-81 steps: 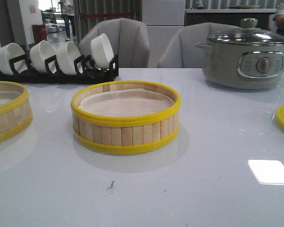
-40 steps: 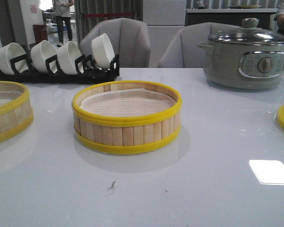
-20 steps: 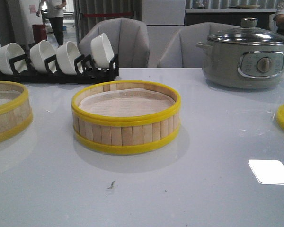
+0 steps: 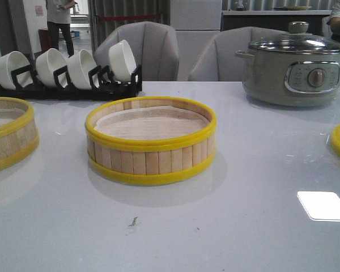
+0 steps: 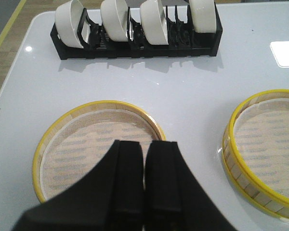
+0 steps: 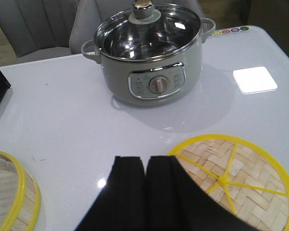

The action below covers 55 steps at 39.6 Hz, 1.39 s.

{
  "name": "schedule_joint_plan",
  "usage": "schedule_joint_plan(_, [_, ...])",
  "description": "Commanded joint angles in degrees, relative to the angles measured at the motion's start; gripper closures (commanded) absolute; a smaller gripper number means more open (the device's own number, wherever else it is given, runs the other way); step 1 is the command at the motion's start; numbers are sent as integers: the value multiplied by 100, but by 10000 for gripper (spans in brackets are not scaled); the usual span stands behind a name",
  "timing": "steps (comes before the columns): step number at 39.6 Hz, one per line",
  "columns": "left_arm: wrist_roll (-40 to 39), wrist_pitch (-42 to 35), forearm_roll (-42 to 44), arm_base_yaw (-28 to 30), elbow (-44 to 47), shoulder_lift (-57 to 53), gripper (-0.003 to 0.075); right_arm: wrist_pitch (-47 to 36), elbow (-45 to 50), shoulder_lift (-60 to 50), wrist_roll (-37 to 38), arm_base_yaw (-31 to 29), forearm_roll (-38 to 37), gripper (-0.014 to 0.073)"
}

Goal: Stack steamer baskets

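While under shut left jaws, left steamer basket (image 5: 53,144), untouched

Surface (image 4: 243,226) glossy, smooth, pale grey-white, mirrors lights and objects. Centre steamer basket (image 4: 151,141): matt pale wood slat wall, shiny yellow plastic-looking rims, whitish paper-like liner with faint print. Left steamer basket (image 4: 8,133) same slats and rims. Lid (image 6: 231,185): woven bamboo strips, matt, yellow rim and spokes smooth. Electric pot (image 4: 294,65): satin grey-green body, clear glass lid with shiny metal rim, metallic knob. Bowls (image 4: 79,67) glossy white ceramic in matt black plastic-looking rack (image 4: 68,88). Left gripper (image 5: 144,187) and right gripper (image 6: 145,192) matt black. Chairs (image 4: 144,51) grey upholstery, soft matt.
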Motion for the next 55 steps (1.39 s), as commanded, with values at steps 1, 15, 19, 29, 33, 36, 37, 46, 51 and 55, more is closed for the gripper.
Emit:
schedule_joint_plan(1, [-72,-418,-14,-3,-218,-91,634,-492,-222,-26,-78,0,-355,564])
schedule_joint_plan(15, [-169,-334,-142,-3,-218,105,628,290,-222,-29,-170,0,-930,531])
schedule_joint_plan(19, [-169,-388,-142,-3,-218,155,566,204,-222,-29,-170,0,-930,386])
schedule_joint_plan(29, [-169,-432,-219,-15,-218,456,218,158,-222,-29,-122,0,-918,190])
schedule_joint_plan(33, [-169,-376,-406,-15,-218,691,212,185,-222,-29,-122,0,-848,190])
schedule_joint_plan(36, [-169,-441,-424,-15,-218,958,212,219,-222,-29,-122,0,-745,190])
schedule_joint_plan(37, [-169,-481,-411,-15,-218,1070,212,225,-222,-29,-122,0,-715,190])
schedule_joint_plan(46, [-169,-1187,-402,-15,-243,2251,212,375,-222,-29,-122,0,-690,190])
schedule_joint_plan(51, [-169,-1579,-402,-15,-243,2983,212,454,-222,-29,-122,0,-690,190])
schedule_joint_plan(55, [-169,-1780,-420,-15,-243,3455,212,483,-222,-29,-122,0,-690,190])
